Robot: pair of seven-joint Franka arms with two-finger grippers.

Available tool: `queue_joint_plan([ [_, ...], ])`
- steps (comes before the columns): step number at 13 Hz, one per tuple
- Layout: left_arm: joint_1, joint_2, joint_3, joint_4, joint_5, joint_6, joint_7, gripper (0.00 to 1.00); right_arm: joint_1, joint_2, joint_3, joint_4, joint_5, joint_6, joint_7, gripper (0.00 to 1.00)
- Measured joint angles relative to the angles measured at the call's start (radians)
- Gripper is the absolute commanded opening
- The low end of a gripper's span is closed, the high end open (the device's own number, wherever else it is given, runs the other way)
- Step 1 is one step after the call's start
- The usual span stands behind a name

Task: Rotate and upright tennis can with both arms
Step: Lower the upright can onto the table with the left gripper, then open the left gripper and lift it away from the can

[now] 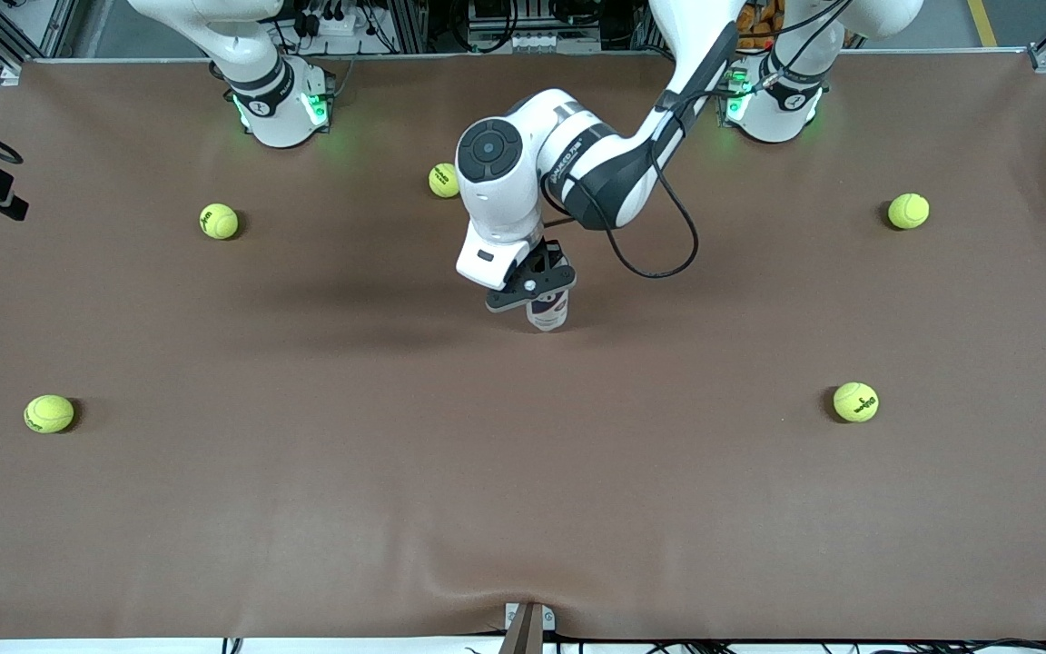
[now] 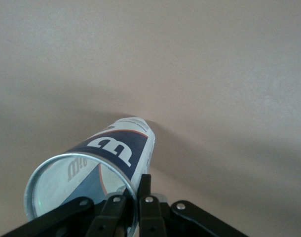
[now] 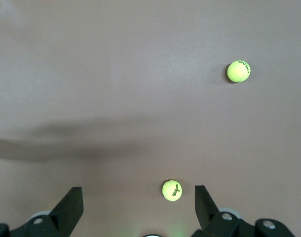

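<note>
The tennis can [image 1: 548, 314] stands near the table's middle with its closed end on the brown cloth. It has a clear body and a white and dark-blue label with a white "W". In the left wrist view the tennis can [image 2: 118, 148] points away from me, its silver rim nearest. My left gripper [image 1: 534, 292] is over it, shut on the rim wall. One of the left gripper's [image 2: 135, 186] fingers is inside the can and the other outside. My right gripper [image 3: 138, 197] hangs open and empty above the cloth; it shows only partly in the front view, at the left edge.
Several yellow-green tennis balls lie scattered: one [image 1: 443, 180] close to the left arm's elbow, others [image 1: 219, 221] [image 1: 908, 211] toward each end, and two [image 1: 49, 413] [image 1: 855, 401] nearer the front camera. A ball [image 3: 171, 190] lies below the right gripper.
</note>
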Motion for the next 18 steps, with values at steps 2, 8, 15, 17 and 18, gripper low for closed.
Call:
queue_joint_plan([
  [2,0.001,0.000,0.003,0.000,0.000,0.007,-0.001,0.00,0.000,0.000,0.000,0.000,0.000,0.000,0.000,1.00],
  [8,0.002,0.024,0.003,0.000,-0.001,0.064,-0.003,0.00,0.000,0.000,0.000,0.000,0.000,0.000,0.000,1.00],
  [15,0.002,0.028,0.003,0.002,-0.007,0.072,-0.004,0.66,0.000,0.000,0.000,0.000,0.000,0.000,0.000,1.00],
  [17,0.002,0.028,0.004,0.007,-0.007,0.076,-0.004,0.80,0.000,0.000,-0.001,0.000,0.000,0.000,0.000,1.00],
  [18,0.003,0.027,0.004,0.009,-0.007,0.077,-0.004,0.99,0.000,0.000,-0.002,0.000,0.000,0.000,0.000,1.00],
])
